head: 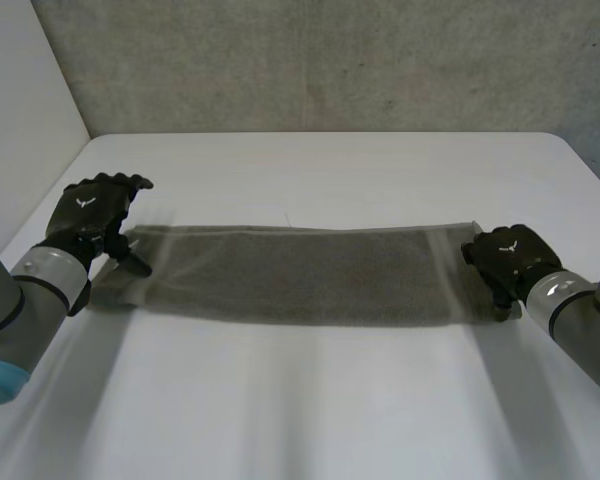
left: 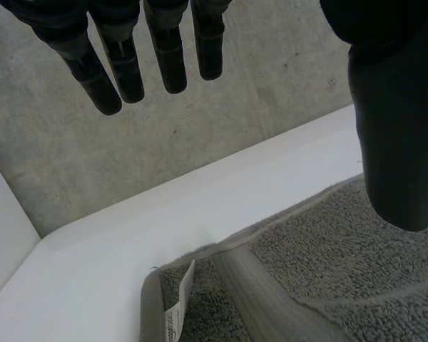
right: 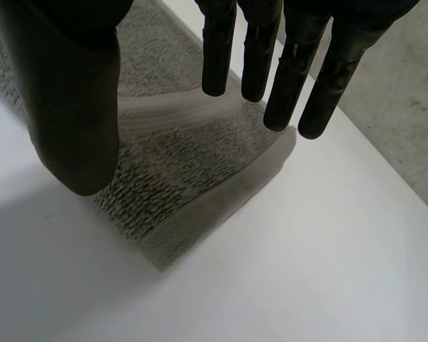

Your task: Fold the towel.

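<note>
A grey towel [head: 300, 275] lies as a long flat strip across the white table [head: 320, 400], from one arm to the other. My left hand [head: 92, 212] hovers over the strip's left end, open. In the left wrist view its fingers [left: 167, 50] are straight and apart from the thumb, with the towel [left: 328, 271] and a white label [left: 177, 308] at the towel's corner below them. My right hand [head: 508, 255] is at the right end, also open. In the right wrist view its thumb [right: 71, 107] and straight fingers spread above the towel's end corner [right: 178, 164], holding nothing.
A concrete wall [head: 330, 60] stands behind the table's far edge. A white panel [head: 20, 100] closes the left side. Bare tabletop stretches in front of the towel and behind it.
</note>
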